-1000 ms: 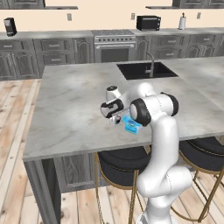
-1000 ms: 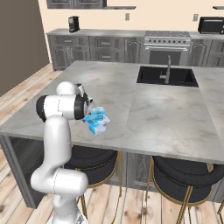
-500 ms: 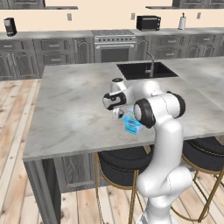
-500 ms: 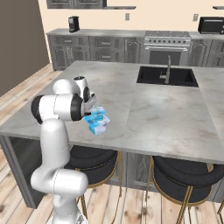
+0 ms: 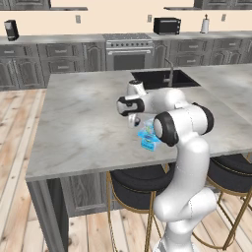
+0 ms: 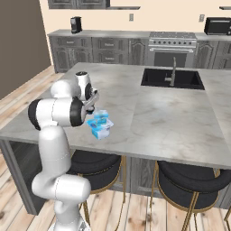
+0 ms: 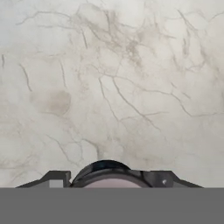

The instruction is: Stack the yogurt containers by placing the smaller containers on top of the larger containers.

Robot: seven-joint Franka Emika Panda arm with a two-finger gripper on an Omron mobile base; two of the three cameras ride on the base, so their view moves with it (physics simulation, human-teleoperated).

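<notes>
The marble island counter (image 5: pixel 83 123) carries the yogurt tubs near its front edge, above the black stools (image 6: pixel 90 164). The bright blue large tub (image 6: pixel 100 128) sits there, partly hidden by the arm in the left base view, with a smaller light-blue tub (image 6: pixel 101 115) touching it or resting on it; which of the two cannot be told. The gripper (image 7: pixel 109 173) is held above bare marble, just beside the tubs on their far side. A small dark round cup (image 7: pixel 106 171) with a pale inside is seen between the finger tips and is judged to be clamped there, the fingers closed only to the cup's width. For a good placement, the cup should be carried over the tubs, kept upright, centred on a flat lid, lowered until contact and only then released, so that the light stack is not nudged.
</notes>
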